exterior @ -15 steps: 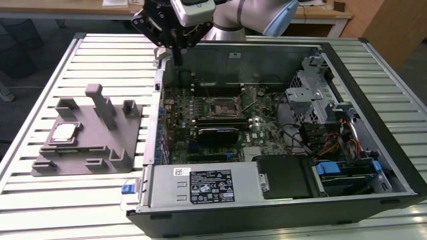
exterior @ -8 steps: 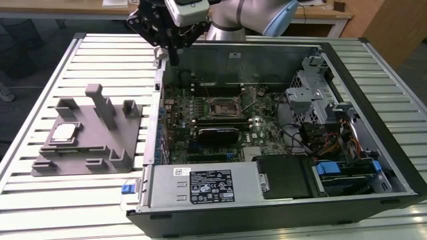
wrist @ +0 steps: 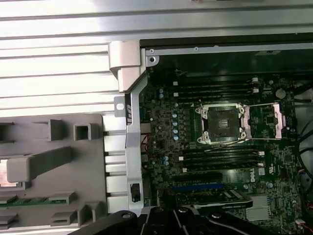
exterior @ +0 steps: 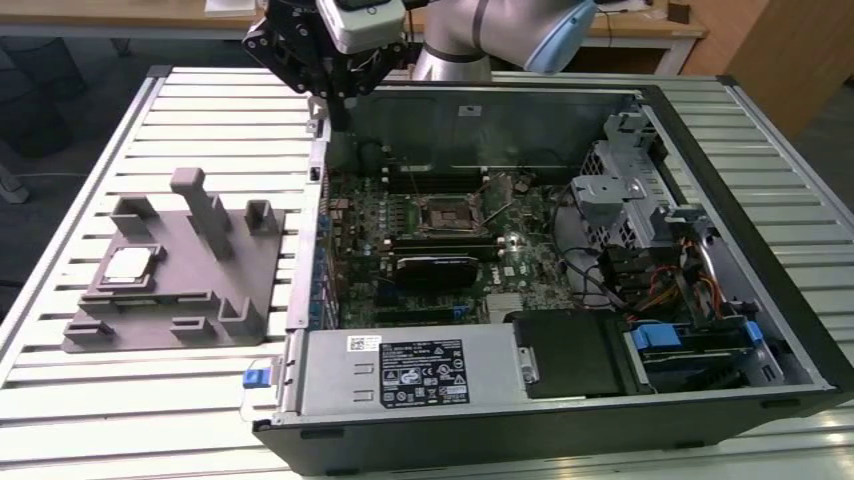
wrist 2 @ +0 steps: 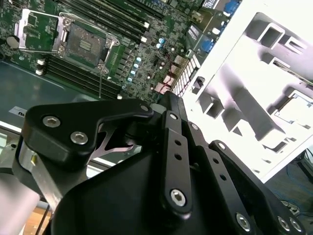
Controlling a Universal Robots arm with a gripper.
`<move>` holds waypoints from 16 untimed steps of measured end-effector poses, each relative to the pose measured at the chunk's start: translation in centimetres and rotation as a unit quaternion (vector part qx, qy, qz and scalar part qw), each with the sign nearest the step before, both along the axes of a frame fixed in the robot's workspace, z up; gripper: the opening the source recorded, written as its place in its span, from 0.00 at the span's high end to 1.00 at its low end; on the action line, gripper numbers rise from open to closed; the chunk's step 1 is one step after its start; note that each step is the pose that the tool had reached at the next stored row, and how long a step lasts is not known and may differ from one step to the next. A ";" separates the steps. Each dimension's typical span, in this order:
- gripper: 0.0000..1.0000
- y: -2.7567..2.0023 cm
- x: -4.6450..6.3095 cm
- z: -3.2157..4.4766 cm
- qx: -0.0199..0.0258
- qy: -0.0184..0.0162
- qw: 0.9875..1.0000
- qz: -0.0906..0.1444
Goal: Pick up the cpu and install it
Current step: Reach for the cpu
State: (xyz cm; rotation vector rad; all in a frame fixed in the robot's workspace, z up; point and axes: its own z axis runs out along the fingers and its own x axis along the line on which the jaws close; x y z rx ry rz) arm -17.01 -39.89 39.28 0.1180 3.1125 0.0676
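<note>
The cpu (exterior: 130, 265) is a small pale silver square lying flat in a recess of the grey fixture (exterior: 200, 285), on the exterior view's left. In the second wrist view the cpu (wrist 2: 297, 105) lies in that same fixture (wrist 2: 244, 105). My gripper (exterior: 336, 90) hangs high over the far left corner of the open computer case, well away from the cpu, with nothing seen in it. The motherboard's socket (exterior: 447, 212) lies open in the case, its load plate (wrist: 264, 121) swung aside. The socket (wrist: 222, 122) looks bare inside.
The fixture sits on a slatted metal table (exterior: 187, 120) beside the open computer case (exterior: 561, 420). Several upright grey posts (exterior: 198, 195) rise from the fixture near the cpu. Inside the case are memory slots (wrist: 217, 90), a drive cage (exterior: 627, 190), cables (exterior: 667, 290) and a power supply (exterior: 414, 372).
</note>
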 end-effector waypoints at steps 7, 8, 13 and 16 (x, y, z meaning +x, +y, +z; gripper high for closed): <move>0.89 0.00 -0.7 -0.01 0.000 0.000 1.000 0.000; 0.89 0.00 -0.8 -0.01 0.000 0.000 1.000 0.000; 0.89 0.00 -1.2 -0.02 0.000 0.000 1.000 0.000; 0.89 0.00 -1.5 -0.02 0.000 0.000 1.000 0.000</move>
